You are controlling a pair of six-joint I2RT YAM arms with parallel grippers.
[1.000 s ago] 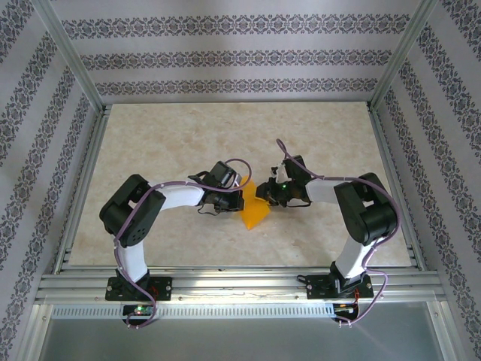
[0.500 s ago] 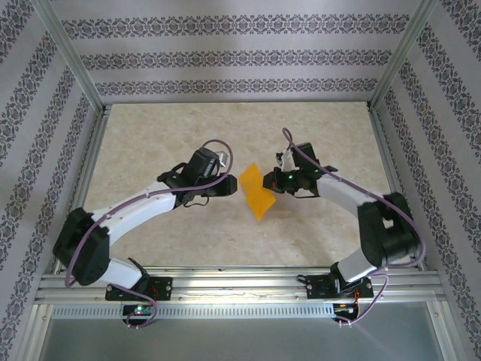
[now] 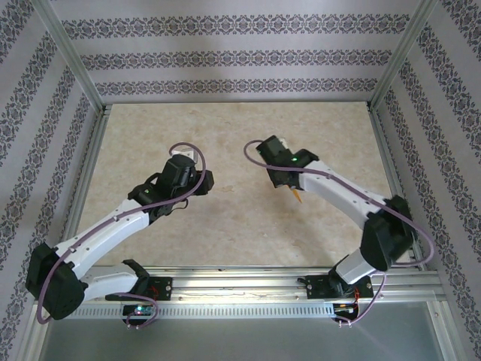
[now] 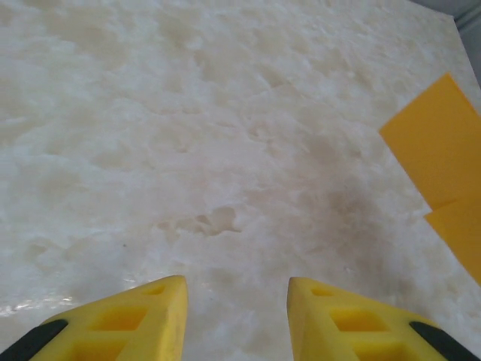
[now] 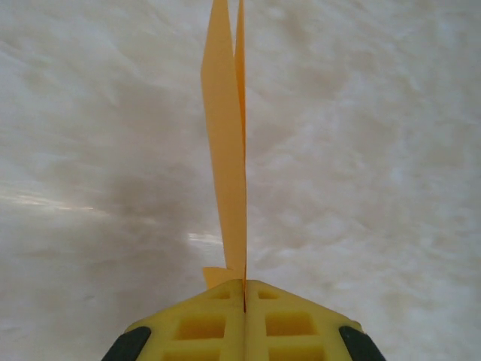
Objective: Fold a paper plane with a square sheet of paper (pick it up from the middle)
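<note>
The orange-yellow paper plane (image 5: 228,143) is folded flat and stands edge-on, straight out from my right gripper (image 5: 244,284), which is shut on its near end above the table. From above, just its pointed tip (image 3: 297,197) pokes out below the right gripper (image 3: 289,183). My left gripper (image 4: 237,289) is open with nothing between its yellow fingers (image 4: 150,316), hovering over bare table. The paper plane (image 4: 442,150) lies off to its right, well apart from it. In the top view the left gripper (image 3: 206,182) sits left of centre.
The marble-patterned table (image 3: 225,218) has aluminium frame rails (image 3: 233,282) along its near edge and patterned walls on the other sides. Both arms reach toward the middle, with a gap between the grippers.
My left gripper let go of the paper, opened and drew back to the left. My right gripper kept its grip and turned the paper edge-on, moving slightly back.
</note>
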